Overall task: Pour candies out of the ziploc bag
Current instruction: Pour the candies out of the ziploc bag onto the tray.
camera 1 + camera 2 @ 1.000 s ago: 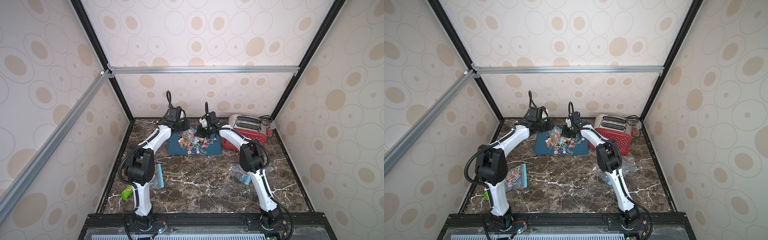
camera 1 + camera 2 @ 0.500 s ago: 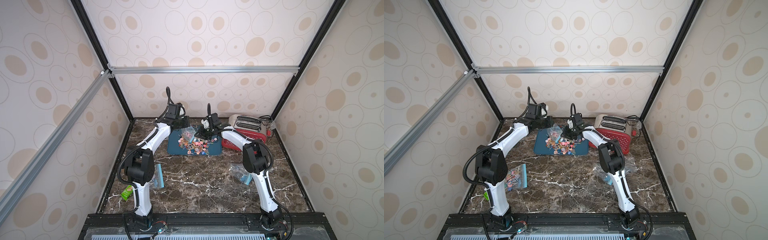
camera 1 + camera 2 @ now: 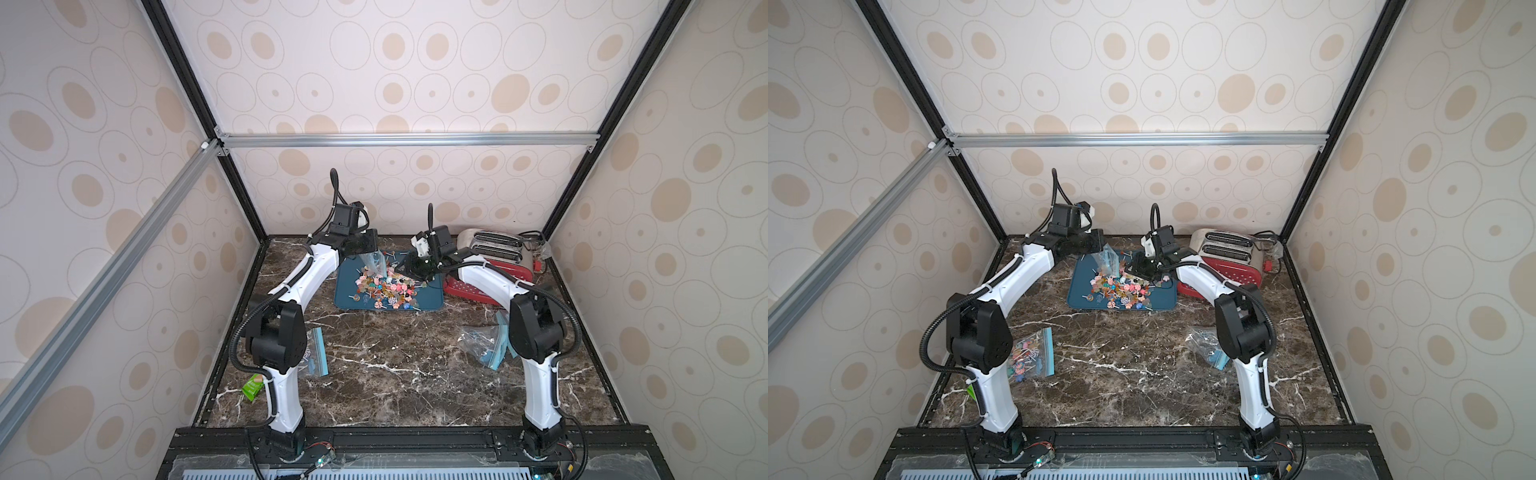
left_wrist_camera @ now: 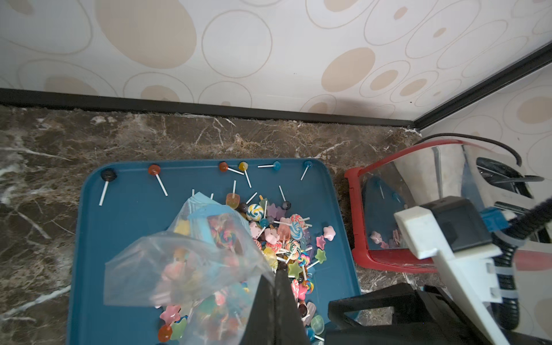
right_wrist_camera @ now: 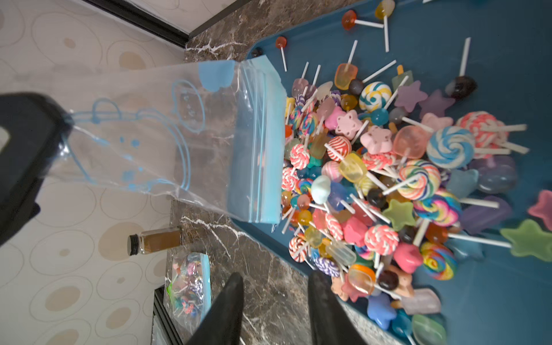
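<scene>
Clear plastic of the ziploc bag (image 5: 167,134) is pinched at its closed end by the clenched left tool (image 4: 274,273), and the bag is hung mouth-down over the blue tray (image 4: 125,209). The candies (image 5: 373,179) are heaped on the tray just beside the blue zip strip, with a few scattered along the far rim. The bag appears empty in the right wrist view. The right tool (image 5: 276,277) is released, jaws apart and gripping nothing, above the tray's edge and the marbled bench (image 5: 215,230).
</scene>
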